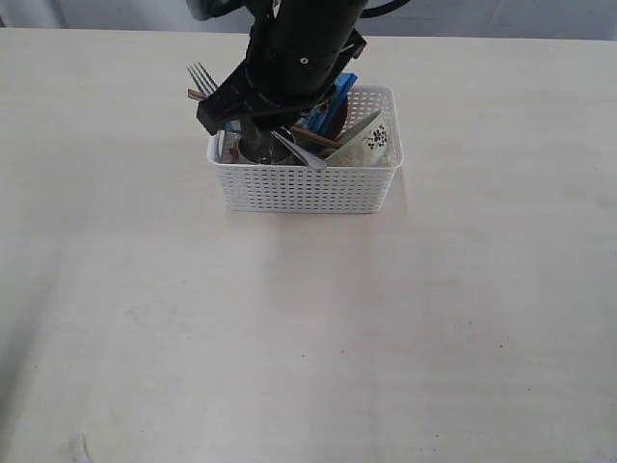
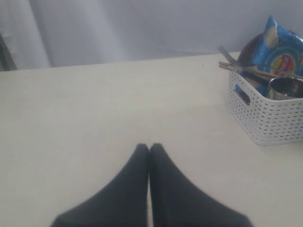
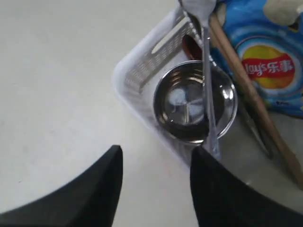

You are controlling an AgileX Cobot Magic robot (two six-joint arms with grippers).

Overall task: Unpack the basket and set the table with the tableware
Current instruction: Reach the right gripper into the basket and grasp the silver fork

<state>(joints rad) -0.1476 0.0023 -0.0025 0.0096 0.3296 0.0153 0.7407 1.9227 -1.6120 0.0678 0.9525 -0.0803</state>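
Observation:
The white basket (image 1: 308,188) stands at the back middle of the table (image 1: 289,338), packed with tableware. My right arm (image 1: 289,68) hangs over its left end. My right gripper (image 3: 156,151) is open, one finger over the bare table outside the basket wall (image 3: 142,61) and the other above the steel cup's (image 3: 194,101) near rim; nothing is between the fingers. A steel fork (image 3: 207,85) lies across the cup's mouth, with its tines (image 1: 201,75) sticking out past the rim. The white bowl (image 1: 371,145) fills the right end. My left gripper (image 2: 149,147) is shut over bare table.
A blue chip bag (image 3: 270,66) stands in the basket behind the cup, with a wooden handle (image 3: 251,94) leaning past it. The left wrist view shows the basket (image 2: 270,118) off to one side, with bare table between it and the left gripper.

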